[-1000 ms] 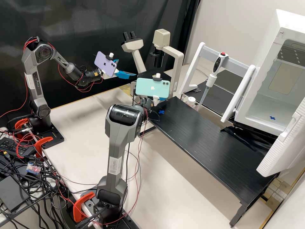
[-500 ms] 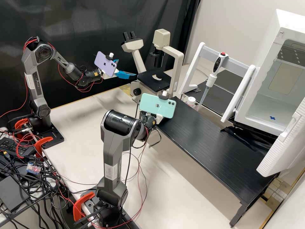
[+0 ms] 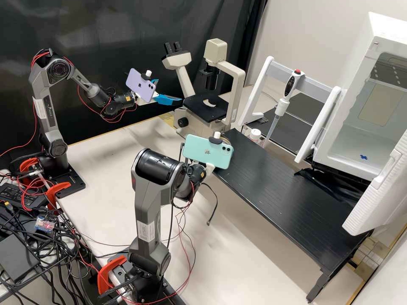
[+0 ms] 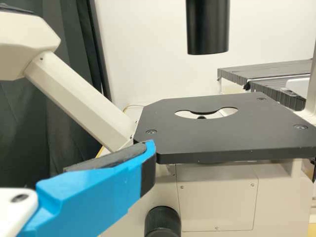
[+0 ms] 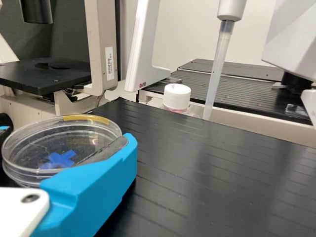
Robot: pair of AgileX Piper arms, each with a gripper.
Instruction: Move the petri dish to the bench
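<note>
Presently, the right gripper (image 3: 209,168) holds the petri dish (image 5: 24,148), nearer than before; the left gripper (image 3: 170,90) stands wide, 2 fingers apart. The microscope (image 3: 216,51) bears 1 printed label (image 5: 109,63).

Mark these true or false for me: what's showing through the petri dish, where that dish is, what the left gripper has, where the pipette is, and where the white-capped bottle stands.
1. A blue cross shows through the petri dish. True.
2. The petri dish sits on the microscope stage. False: it is between the right gripper's fingers.
3. The left gripper holds nothing. True.
4. The pipette lies on the bench. False: the pipette hangs on a rack.
5. The white-capped bottle stands beyond the black bench. True.
</note>
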